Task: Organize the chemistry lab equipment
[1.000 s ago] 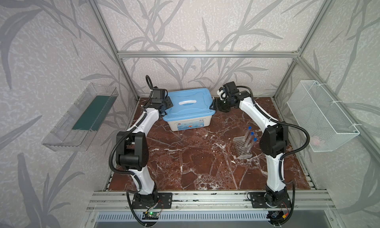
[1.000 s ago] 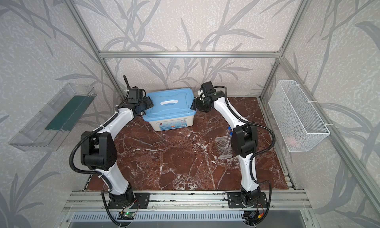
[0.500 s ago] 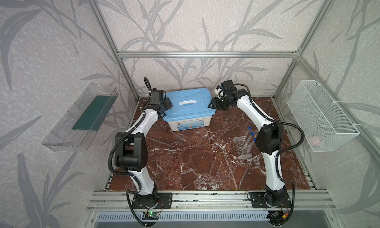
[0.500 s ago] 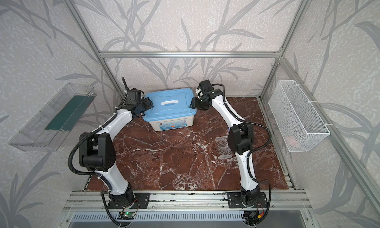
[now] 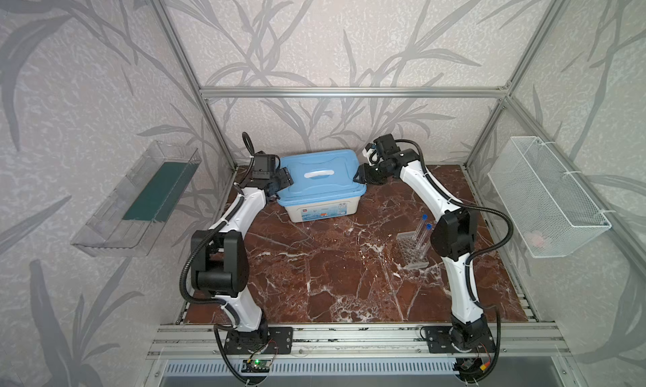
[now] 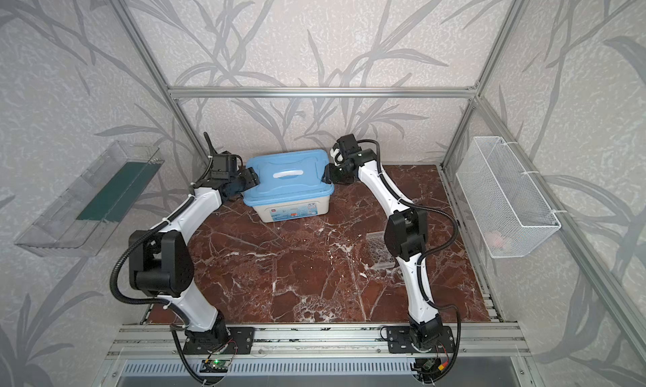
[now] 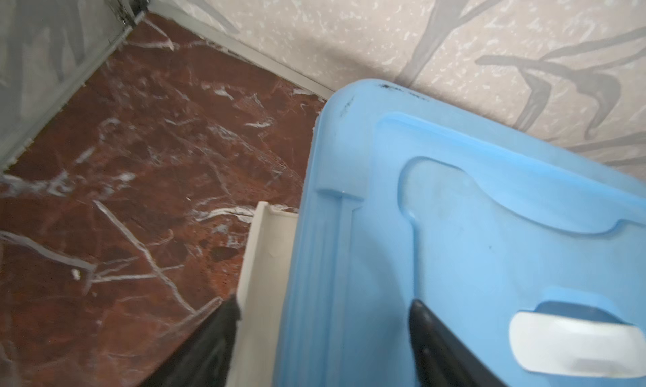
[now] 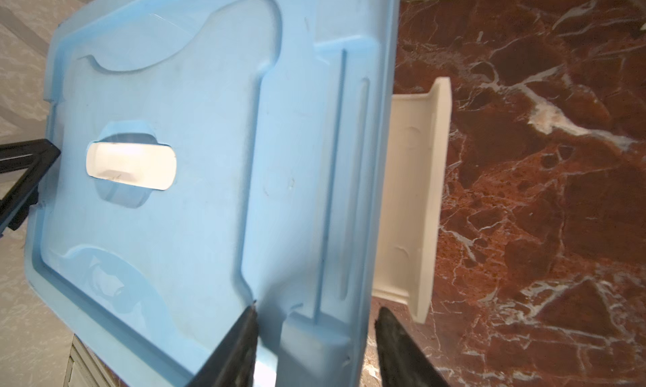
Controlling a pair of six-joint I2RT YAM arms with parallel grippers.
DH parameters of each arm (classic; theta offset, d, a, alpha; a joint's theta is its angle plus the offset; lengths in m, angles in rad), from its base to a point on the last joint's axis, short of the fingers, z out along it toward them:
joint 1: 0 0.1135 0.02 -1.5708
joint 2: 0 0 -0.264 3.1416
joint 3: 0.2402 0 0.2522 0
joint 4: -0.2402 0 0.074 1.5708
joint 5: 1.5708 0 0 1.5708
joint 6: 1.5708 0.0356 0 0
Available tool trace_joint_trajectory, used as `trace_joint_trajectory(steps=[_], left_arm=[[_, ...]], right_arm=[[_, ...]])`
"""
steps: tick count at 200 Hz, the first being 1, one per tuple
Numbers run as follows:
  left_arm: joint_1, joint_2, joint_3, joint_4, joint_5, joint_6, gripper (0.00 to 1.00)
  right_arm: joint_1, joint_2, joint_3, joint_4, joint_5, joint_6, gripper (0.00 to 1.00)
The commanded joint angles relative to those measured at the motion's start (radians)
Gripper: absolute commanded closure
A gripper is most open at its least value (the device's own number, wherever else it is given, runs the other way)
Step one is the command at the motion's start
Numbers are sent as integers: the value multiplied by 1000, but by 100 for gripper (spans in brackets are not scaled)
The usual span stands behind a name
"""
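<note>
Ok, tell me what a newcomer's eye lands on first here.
The blue lid on the white bin, at the back middle of the marble table, with the left tool and right tool straddling its opposite ends. Next, the clear holed rack with blue-capped tubes standing in it, beside the right arm.

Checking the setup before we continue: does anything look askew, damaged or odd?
The pale blue plastic lid covers the white bin, but both white side clips stand swung outward, unfastened. Dark scuffs mark one lid corner. Three blue-capped clear tubes lean in the clear holed rack.
</note>
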Motion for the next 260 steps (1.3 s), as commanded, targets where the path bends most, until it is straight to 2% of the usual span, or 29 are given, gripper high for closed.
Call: trace_joint_trajectory(steps=[1, 18, 36, 93, 110, 124, 146, 167, 183, 190, 224, 240, 260], left_arm=[[27, -41, -53, 20, 31, -8, 2], [54, -24, -94, 90, 135, -60, 1], [60, -16, -146, 184, 177, -75, 1], [59, 12, -185, 289, 337, -121, 1], [59, 11, -179, 282, 361, -129, 8], [51, -9, -167, 240, 327, -102, 21], [17, -35, -118, 105, 190, -26, 34], [-36, -31, -69, -1, 60, 53, 39], [-57, -13, -51, -23, 58, 67, 42], [-66, -4, -42, -35, 57, 70, 46], [-133, 22, 5, -102, -64, 129, 53], [-152, 46, 34, -144, -119, 150, 62], [-165, 66, 44, -171, -147, 160, 63]], right_arm=[[3, 16, -46, -112, 59, -28, 47], [3, 15, -47, -110, 52, -27, 47], [3, 16, -49, -109, 50, -29, 47], [3, -5, -93, -58, 15, -13, 47], [4, -9, -105, -51, 14, -13, 47], [4, -13, -118, -46, 13, -13, 47], [5, -20, -135, -35, 15, -13, 46], [5, -19, -135, -33, 20, -9, 46], [4, -19, -133, -33, 20, -8, 46], [5, -19, -132, -33, 20, -8, 46], [6, -24, -137, -35, 22, -10, 46], [8, -24, -137, -34, 24, -10, 47], [9, -24, -136, -33, 24, -9, 47]])
